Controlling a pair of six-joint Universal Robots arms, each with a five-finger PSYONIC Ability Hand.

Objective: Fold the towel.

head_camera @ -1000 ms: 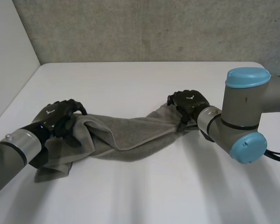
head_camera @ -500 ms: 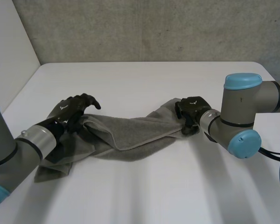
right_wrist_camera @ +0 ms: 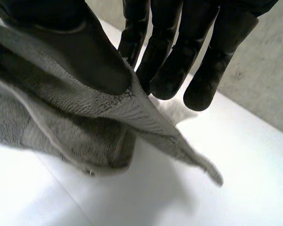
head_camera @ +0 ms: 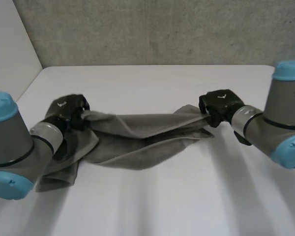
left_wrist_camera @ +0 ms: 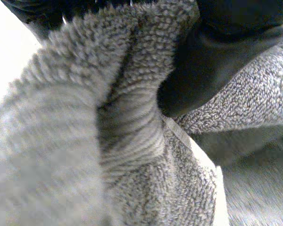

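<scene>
Towel look: grey terry towel (head_camera: 137, 132), rumpled and folded lengthwise, pulled into a band.
Towel place: mid-table, running from 9 to 3 o'clock; a loose end lies at 8 o'clock.
Left hand (head_camera: 66, 112): clamps the bunched 9 o'clock end.
Right hand (head_camera: 220, 104): thumb pinches the 3 o'clock corner against its fingers.
Room: white table (head_camera: 187, 196) stretches at the towel's 12 and 6 o'clock; grey wall (head_camera: 162, 29) behind.

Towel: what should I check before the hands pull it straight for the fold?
1. Left hand grip: ok, fingers closed on bunched towel at one end.
2. Right hand grip: ok, thumb pinches the other end near a corner.
3. Towel flat: not ok, twisted and creased between the hands.
4. Left-end corners held: cannot tell; a loose flap lies on the table beside the left arm.
</scene>
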